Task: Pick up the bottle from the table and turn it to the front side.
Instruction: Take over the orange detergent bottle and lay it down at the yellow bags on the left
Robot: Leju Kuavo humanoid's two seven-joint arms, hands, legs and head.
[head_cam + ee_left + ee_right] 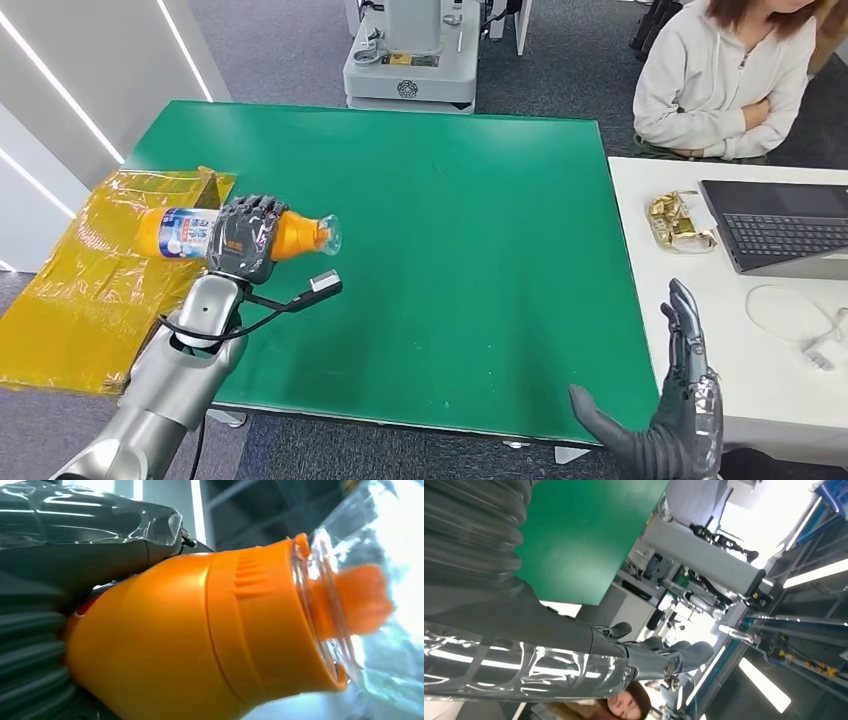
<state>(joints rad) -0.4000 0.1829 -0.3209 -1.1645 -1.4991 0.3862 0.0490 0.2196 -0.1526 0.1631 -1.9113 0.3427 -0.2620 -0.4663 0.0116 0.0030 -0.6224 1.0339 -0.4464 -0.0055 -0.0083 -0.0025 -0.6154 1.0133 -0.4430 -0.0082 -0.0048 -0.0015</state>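
In the left half of the head view, the left hand (243,238) is gripping the bottle (185,232) around its middle, the dark fingers (255,207) curling over the top of it. The bottle is lying sideways in the grip, off the green table (450,250), held above the table's left part, partly over the yellow plastic sheet (90,290). Its orange body is pointing right, ending in a clear cap (330,234), while the blue and white label (188,231) is showing to the left of the hand. In the left wrist view, the orange shoulder of the bottle (165,645) is sitting close against the grey thumb (90,530), with the clear cap (325,605) towards the right of the frame.

At the lower right of the head view, the right hand (680,400) is hovering at the table's near right corner, holding nothing, its fingers (685,320) straightened and pointing up the frame with the thumb splayed out to the left.

In the upper right, a person (725,80) is sitting with folded arms behind a white table (660,290) that is carrying a laptop (780,225), a gold wrapper (675,220) and a white cable (800,320).
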